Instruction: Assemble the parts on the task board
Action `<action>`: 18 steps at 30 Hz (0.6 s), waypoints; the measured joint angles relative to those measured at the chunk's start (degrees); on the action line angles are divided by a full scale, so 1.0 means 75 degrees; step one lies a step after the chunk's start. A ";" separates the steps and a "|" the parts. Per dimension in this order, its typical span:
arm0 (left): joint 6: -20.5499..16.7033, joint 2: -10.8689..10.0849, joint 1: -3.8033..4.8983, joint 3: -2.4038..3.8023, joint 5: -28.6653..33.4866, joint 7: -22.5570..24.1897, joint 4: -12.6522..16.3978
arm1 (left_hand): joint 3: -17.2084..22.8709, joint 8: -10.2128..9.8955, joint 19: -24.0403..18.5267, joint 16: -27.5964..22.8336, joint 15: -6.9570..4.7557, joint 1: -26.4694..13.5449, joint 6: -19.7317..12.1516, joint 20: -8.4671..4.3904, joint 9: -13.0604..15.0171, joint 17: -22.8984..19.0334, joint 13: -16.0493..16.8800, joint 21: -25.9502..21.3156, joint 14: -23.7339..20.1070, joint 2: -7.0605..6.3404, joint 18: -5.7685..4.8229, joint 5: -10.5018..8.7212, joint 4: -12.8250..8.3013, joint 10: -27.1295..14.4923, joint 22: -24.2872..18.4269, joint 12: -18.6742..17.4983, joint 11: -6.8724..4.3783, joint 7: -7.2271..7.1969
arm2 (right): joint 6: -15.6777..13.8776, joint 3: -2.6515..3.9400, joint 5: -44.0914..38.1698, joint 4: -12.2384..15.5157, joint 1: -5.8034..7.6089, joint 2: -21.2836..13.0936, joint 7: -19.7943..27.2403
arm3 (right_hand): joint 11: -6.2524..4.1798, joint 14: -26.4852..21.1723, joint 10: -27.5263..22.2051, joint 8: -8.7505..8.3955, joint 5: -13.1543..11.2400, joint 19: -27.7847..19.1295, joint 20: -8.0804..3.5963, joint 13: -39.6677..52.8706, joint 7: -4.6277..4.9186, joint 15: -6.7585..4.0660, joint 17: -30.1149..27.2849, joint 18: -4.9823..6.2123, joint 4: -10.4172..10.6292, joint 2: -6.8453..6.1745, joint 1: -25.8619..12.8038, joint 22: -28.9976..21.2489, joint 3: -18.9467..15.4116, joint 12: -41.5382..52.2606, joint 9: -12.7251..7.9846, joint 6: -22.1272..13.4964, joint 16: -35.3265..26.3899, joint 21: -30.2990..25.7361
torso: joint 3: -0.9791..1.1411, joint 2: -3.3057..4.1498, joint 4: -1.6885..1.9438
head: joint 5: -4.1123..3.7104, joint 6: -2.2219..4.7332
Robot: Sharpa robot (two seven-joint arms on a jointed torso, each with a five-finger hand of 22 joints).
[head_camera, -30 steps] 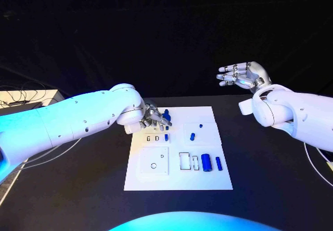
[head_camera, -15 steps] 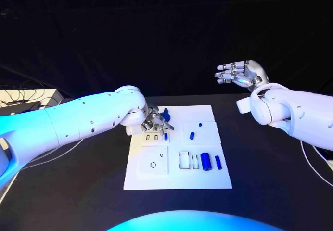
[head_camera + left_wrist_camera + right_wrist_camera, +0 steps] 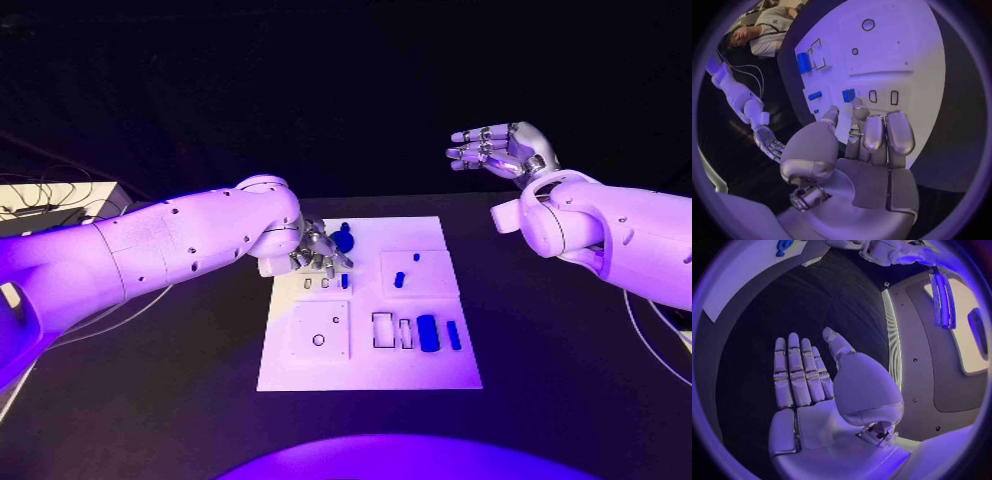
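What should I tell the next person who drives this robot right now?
Left hand: over the far left corner of the task board, fingers curled down near a blue part; I cannot tell whether it holds anything.
Right hand: raised beyond the table, empty, fingers apart.
Parts: two small blue parts in the middle of the board, two longer blue parts lying loose near its right edge.
Done: I cannot tell which parts are seated.
Left: seat the loose parts in the board's openings.

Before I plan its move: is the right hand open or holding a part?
Open. The right hand has its fingers straight with a bare palm, raised off the table beyond the white board.
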 measured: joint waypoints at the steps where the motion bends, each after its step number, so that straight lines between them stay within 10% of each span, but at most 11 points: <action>1: 0.0012 -0.0001 -0.0001 0.0000 0.0000 -0.0002 -0.0007 | 0.0064 -0.0009 0.0000 0.0000 0.0000 0.0016 0.0000 0.0000 0.0006 0.0000 0.0000 0.0000 0.0000 -0.0016 0.0000 0.0000 -0.0024 0.0000 0.0009 0.0000 0.0000 0.0000 | -0.0004 0.0000 0.0001 0.0001 0.0000 0.0000 0.0000 | 0.0000 -0.0016 0.0000 0.0000 0.0000 0.0000 0.0000 0.0000 0.0000 0.0016 0.0000 -0.0001 0.0000 0.0000 0.0000 0.0000 0.0000 0.0000 0.0000 0.0000 0.0000 0.0000 | 0.0000 0.0000 0.0002 | 0.0000 -0.0003; 18: 0.0144 0.0138 -0.0162 -0.0001 0.0064 -0.0009 -0.0196 | 0.0857 -0.0009 0.0027 0.0000 0.0000 -0.0239 0.0000 0.0027 0.0086 0.0001 0.0012 -0.0085 0.0000 -0.0340 0.0001 0.0000 -0.0187 0.0000 0.0135 -0.0028 -0.0001 0.0000 | -0.0072 -0.0001 0.0005 0.0057 0.0000 0.0026 -0.0009 | 0.0000 -0.0082 0.0001 0.0000 0.0086 -0.0054 0.0000 0.0001 0.0000 0.0027 0.0001 0.0000 0.0023 0.0000 0.0000 -0.0001 -0.0023 0.0000 -0.0001 0.0000 0.0000 0.0000 | -0.0001 0.0008 -0.0001 | -0.0010 -0.0051</action>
